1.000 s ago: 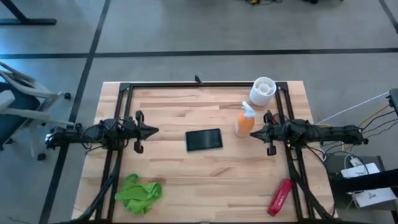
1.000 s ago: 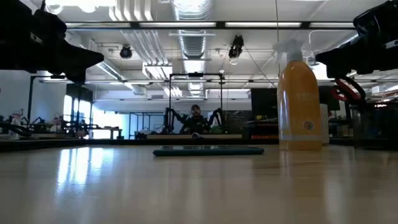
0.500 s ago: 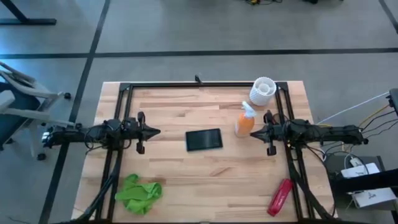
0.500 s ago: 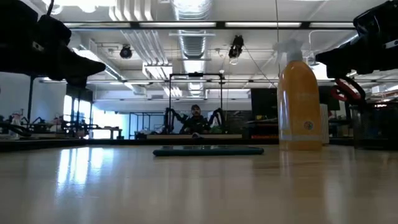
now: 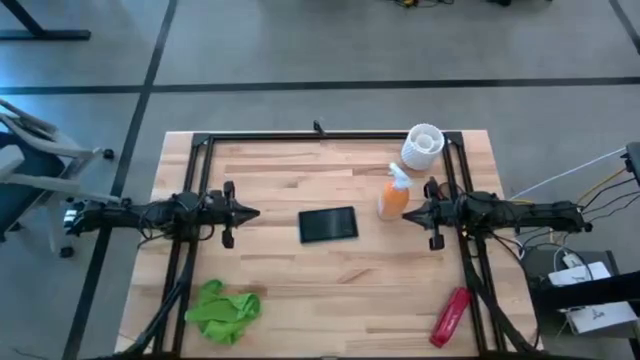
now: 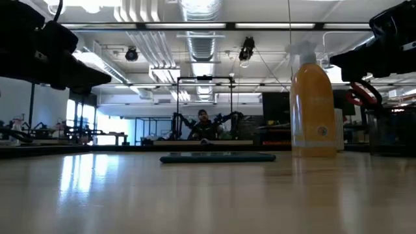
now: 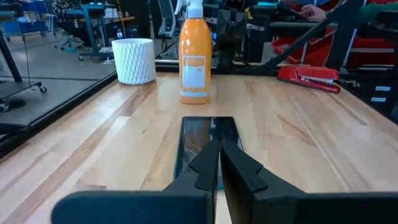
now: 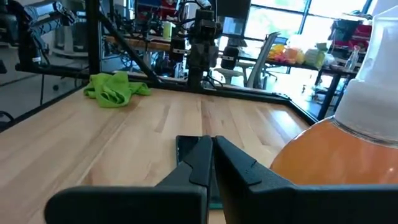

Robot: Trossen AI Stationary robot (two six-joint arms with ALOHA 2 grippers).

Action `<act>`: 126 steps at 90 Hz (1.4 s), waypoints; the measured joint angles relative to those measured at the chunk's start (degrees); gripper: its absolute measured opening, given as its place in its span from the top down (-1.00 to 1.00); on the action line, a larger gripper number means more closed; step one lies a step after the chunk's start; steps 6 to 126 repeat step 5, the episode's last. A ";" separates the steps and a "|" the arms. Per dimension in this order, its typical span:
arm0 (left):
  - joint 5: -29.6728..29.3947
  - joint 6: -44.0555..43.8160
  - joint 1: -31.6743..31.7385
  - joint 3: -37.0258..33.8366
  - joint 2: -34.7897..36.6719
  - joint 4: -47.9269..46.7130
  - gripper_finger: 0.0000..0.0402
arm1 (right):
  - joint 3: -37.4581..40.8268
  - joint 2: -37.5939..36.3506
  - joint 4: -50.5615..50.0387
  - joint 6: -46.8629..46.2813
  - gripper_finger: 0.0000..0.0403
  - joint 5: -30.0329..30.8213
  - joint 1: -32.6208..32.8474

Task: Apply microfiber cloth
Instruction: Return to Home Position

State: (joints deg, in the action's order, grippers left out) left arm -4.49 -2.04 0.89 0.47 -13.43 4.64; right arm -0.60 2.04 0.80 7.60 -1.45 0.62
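Lime-green and crumpled, the microfiber cloth [image 5: 225, 310] lies in a loose heap on the pale wooden table [image 5: 300, 285], near the lower left corner in the high view, well apart from everything else and touched by neither arm. Above it in that view the left gripper [image 5: 250, 212] hangs over the left part of the table, pointing toward the middle, its two dark fingers pressed together and holding nothing. Near the table's centre lies the dark flat tablet [image 5: 328, 224], slightly skewed and free of both grippers; the left wrist view looks along it from just past the closed fingertips. To the right of the tablet stands the orange spray bottle [image 5: 393, 197], upright with its white trigger head on top. Just beside the bottle, on its right, the right gripper [image 5: 408, 213] points inward toward the left one, its fingers likewise pinched together on nothing. A white ribbed cup [image 5: 422, 145] stands near the far right corner, behind the bottle. A red stapler [image 5: 450, 316] lies tilted near the lower right corner.
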 joint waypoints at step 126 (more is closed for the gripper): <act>0.00 0.00 0.00 0.00 -0.28 0.00 1.00 | 0.00 0.00 0.00 0.04 1.00 0.00 0.00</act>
